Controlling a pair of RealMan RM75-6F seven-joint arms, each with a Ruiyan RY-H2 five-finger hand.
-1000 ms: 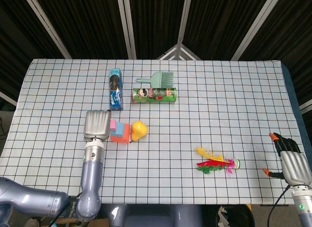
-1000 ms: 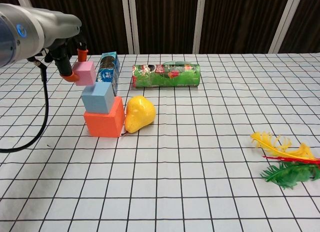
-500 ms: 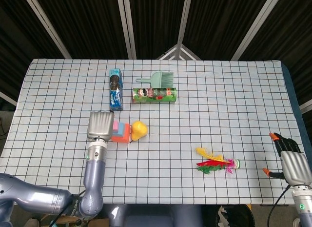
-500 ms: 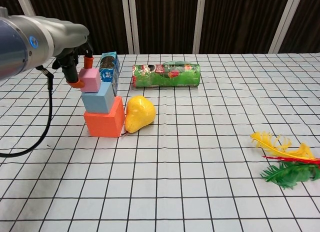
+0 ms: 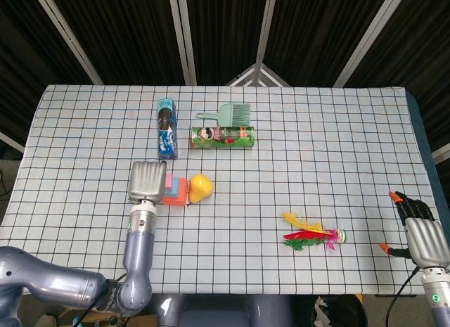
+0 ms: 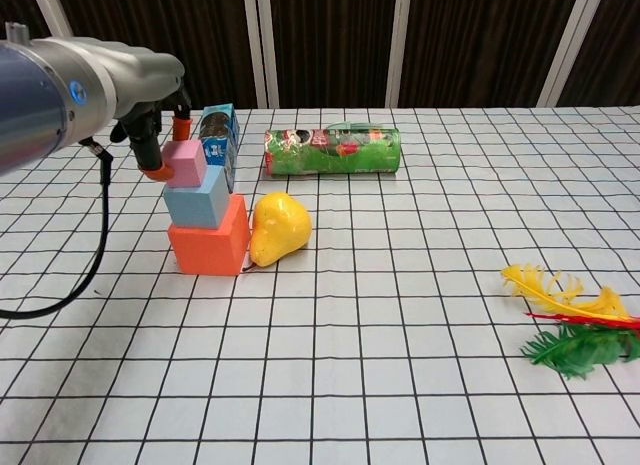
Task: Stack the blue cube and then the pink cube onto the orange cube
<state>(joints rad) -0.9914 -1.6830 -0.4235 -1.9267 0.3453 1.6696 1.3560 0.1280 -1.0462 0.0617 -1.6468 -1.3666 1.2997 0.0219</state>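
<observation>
Pinching the pink cube [image 6: 186, 163] between thumb and fingertip of the left hand [image 6: 158, 135], right at the top of the blue cube [image 6: 197, 200], itself seated on the orange cube [image 6: 210, 247]. Cannot tell from either view whether pink already touches blue or hangs a hair above it. Sits toward the left front of the blue top rather than centred, and the blue block looks turned and shifted left on the orange base.

Risking, by judgement, a topple on release: letting go with the pink block overhanging could tip it off the left edge. Dragging the fingertips [image 6: 153, 170] sideways while opening could also nudge the blue block, already off-centre, and bring both down. Pressing down hard could slide the stack across the checked cloth of the worktop [image 6: 400, 385]. Falling rightward would mean striking the pear [image 6: 278, 228], which stands just beside the orange cube and would likely roll.

Looking matte and flat-faced, with crisp edges, all three cubes; probably light, so easily shoved. Contrasting with the smooth, rounded yellow pear, the glossy green can [image 6: 332, 151] lying on its side, the printed blue carton [image 6: 218, 135] behind the stack, and the soft feathered shuttlecock [image 6: 570, 320] well apart to the right.

Hovering over the worktop's near right corner, the right hand [image 5: 422, 235] holds nothing visible; cannot tell how its fingers lie.
</observation>
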